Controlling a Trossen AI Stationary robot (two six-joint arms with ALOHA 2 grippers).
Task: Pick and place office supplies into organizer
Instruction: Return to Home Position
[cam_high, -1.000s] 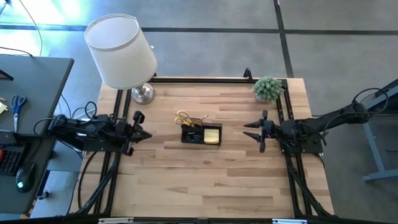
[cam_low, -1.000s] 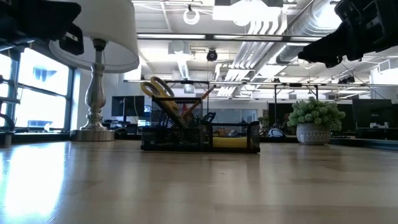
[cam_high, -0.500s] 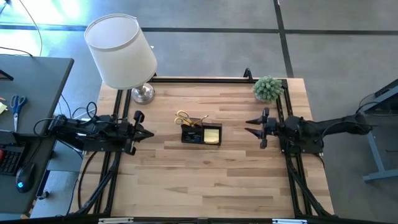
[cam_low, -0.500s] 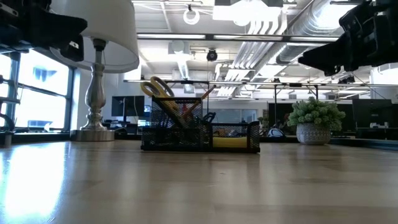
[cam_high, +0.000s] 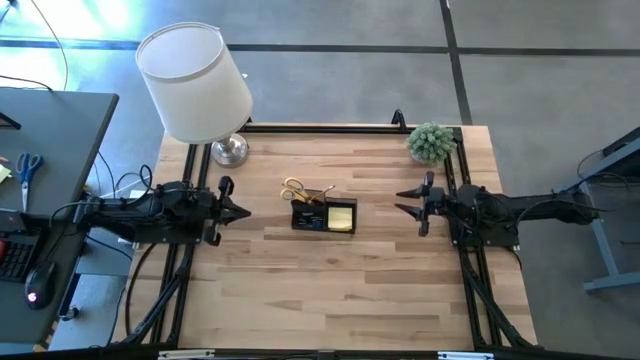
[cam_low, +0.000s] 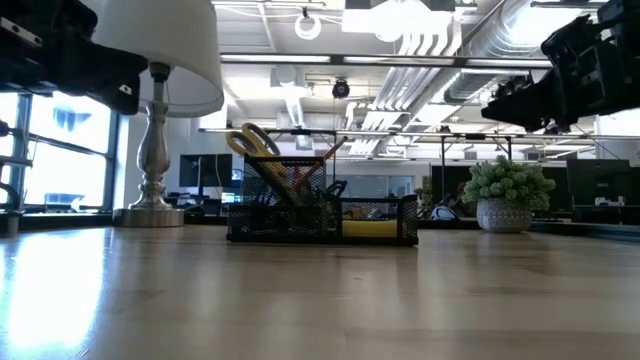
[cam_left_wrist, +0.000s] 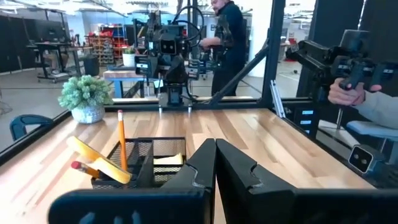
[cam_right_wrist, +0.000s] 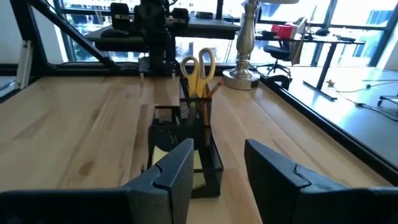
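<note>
Wooden table (cam_high: 330, 290) carried the organizer (cam_high: 310, 222) near its middle, scissors (cam_high: 293, 187) and pencils (cam_left_wrist: 120, 143) standing in its taller end and the pad (cam_high: 342, 217) lying in the low tray. I saw the left gripper (cam_high: 240, 212) hovering off to one side of it, fingers pressed together on nothing, and the right gripper (cam_high: 399, 201) facing it from the other side, fingers spread apart and empty.
</note>
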